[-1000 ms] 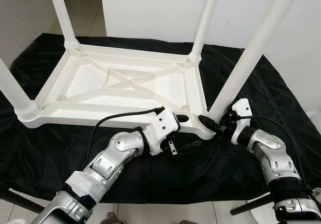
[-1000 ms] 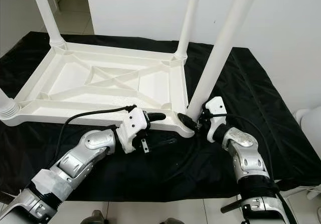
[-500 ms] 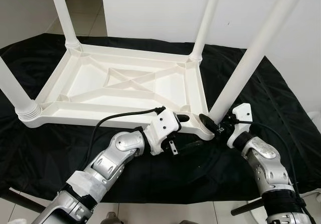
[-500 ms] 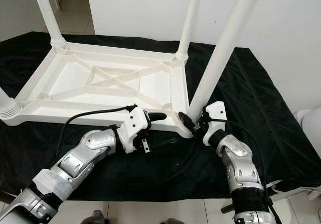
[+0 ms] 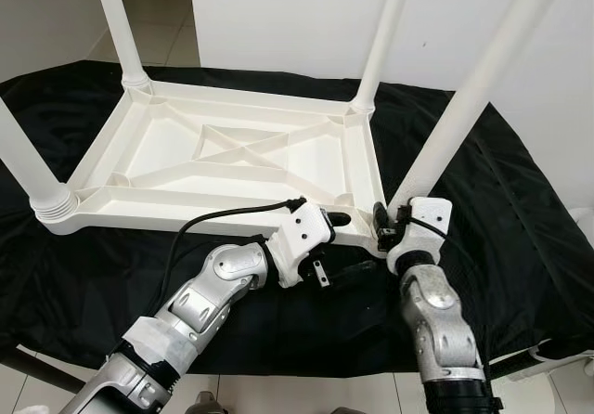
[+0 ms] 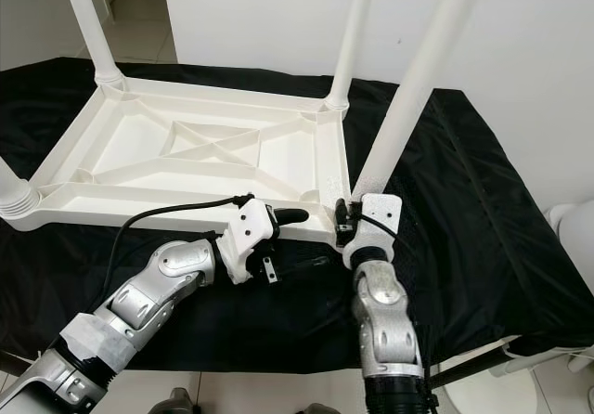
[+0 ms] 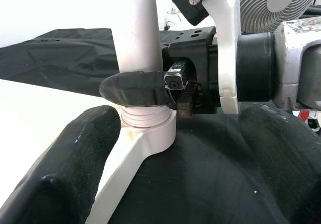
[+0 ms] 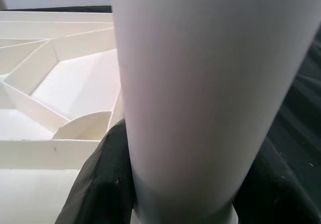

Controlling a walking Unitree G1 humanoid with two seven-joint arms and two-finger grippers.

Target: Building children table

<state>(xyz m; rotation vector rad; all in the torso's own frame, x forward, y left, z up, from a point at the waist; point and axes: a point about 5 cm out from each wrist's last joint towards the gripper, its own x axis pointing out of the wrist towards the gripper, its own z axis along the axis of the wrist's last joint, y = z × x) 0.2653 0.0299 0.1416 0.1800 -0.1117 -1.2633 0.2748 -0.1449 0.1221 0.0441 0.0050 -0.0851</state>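
The white plastic children's table (image 5: 186, 224) lies upside down on a black cloth (image 5: 520, 238), its legs pointing up. My right gripper (image 5: 388, 221) is shut on the near right leg (image 5: 464, 108), just above its ribbed socket at the table corner. In the right wrist view that leg (image 8: 200, 93) stands between both black fingers (image 8: 100, 184). My left gripper (image 5: 348, 245) is open at the front rim, just left of that corner. In the left wrist view its wide-spread fingers (image 7: 75, 169) frame the socket (image 7: 148, 123).
Three more legs stand up: far left (image 5: 116, 24), far right (image 5: 380, 38) and near left (image 5: 23, 159). A white wall rises behind the cloth, with tiled floor at the far left. A white object (image 6: 568, 221) stands off the cloth at the right.
My right arm has swung from the right side round to the front of the leg, still holding its base. The left arm has stayed put.
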